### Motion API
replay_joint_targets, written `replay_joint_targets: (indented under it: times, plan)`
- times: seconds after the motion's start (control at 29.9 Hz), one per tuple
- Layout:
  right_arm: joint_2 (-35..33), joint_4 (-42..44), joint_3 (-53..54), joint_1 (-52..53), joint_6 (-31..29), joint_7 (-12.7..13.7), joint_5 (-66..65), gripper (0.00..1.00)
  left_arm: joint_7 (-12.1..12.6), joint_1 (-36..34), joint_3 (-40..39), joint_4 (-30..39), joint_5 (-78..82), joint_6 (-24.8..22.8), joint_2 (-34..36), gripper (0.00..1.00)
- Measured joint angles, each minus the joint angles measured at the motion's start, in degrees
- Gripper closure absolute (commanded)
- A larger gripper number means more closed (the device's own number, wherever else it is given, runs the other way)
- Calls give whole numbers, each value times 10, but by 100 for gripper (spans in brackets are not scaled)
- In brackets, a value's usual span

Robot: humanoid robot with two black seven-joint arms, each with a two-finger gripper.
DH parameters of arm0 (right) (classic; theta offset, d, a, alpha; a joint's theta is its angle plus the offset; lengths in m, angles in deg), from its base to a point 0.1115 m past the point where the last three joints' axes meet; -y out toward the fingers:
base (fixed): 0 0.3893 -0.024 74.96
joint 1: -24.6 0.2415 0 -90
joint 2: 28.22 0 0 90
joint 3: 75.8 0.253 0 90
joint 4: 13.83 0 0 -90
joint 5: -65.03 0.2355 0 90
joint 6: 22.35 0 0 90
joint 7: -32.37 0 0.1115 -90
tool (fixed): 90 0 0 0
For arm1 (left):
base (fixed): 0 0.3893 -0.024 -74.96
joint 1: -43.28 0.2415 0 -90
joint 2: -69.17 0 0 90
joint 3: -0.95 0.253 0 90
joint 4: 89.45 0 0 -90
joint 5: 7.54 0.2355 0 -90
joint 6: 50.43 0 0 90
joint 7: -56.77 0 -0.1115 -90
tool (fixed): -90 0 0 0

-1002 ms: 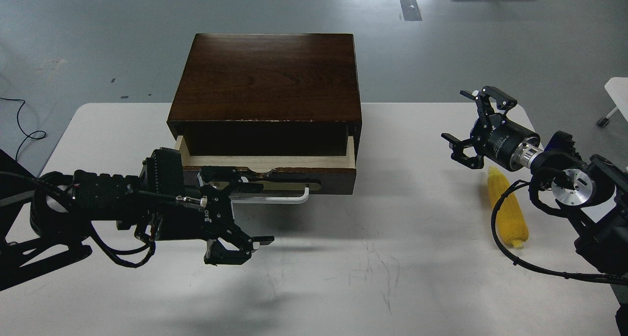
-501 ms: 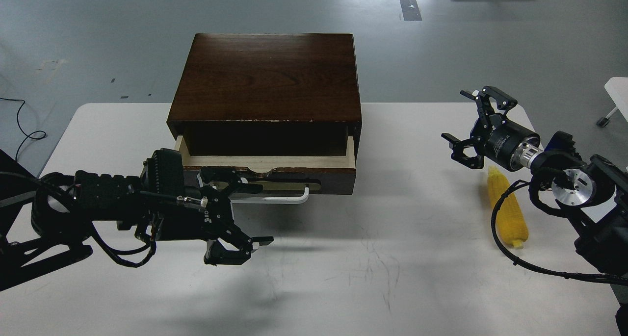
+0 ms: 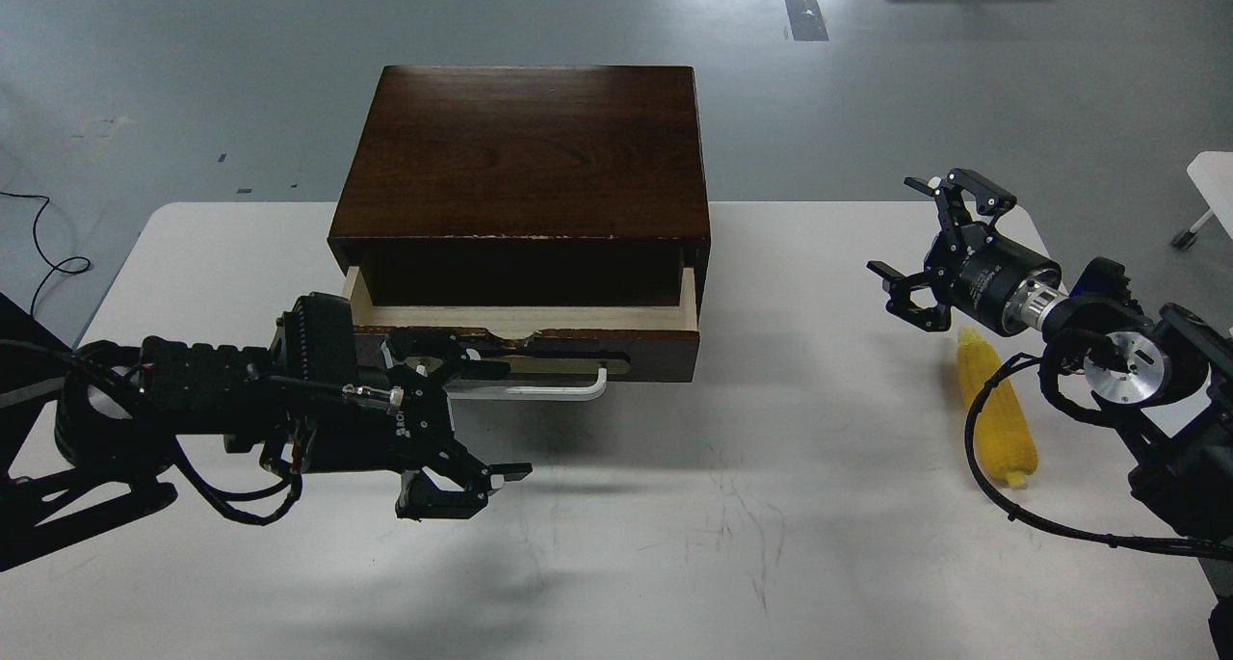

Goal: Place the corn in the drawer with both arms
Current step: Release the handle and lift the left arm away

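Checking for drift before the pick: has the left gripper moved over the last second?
Yes, slightly. The left gripper has slid a little toward the robot's left along the drawer front, judged against its white handle.

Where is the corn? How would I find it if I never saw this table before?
Look at the white table, then go to its right side, away from the dark wooden box. The corn lies flat there, just below the robot's right hand, with a black cable across it. It is the only bright yellow thing around.
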Motion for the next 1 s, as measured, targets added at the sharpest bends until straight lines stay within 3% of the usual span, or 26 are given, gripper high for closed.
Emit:
replay_joint_targets:
  times: [0.1,0.33,0.4,0.5,0.63,0.73,0.87,1.0]
  plan:
    - [-1,0,0,0,-2,0,0,0,-23,-6,-2,2,0,48,8,2]
    - [-7,0,-3,1,-2,0,0,0,-28,-9,-4,12,0,208,54,2]
    - [-9,0,-3,1,-2,0,0,0,-28,-9,-7,12,-63,243,57,2]
    - [-11,-3,-3,-1,-3,0,0,0,-28,-11,-29,10,-227,258,55,2]
    - [-29,-9,-19,-4,-6,0,-3,0,-28,-30,-81,-26,-470,236,32,2]
    - [-56,-22,-45,0,-7,-5,-28,0,-28,-61,-101,-98,-651,184,10,2]
    - [-109,-61,-71,7,-7,-40,-160,0,-28,-98,-107,-241,-891,81,-35,2]
    - [-157,-117,-88,10,-5,-54,-313,1,-28,-104,-109,-376,-993,8,-85,2]
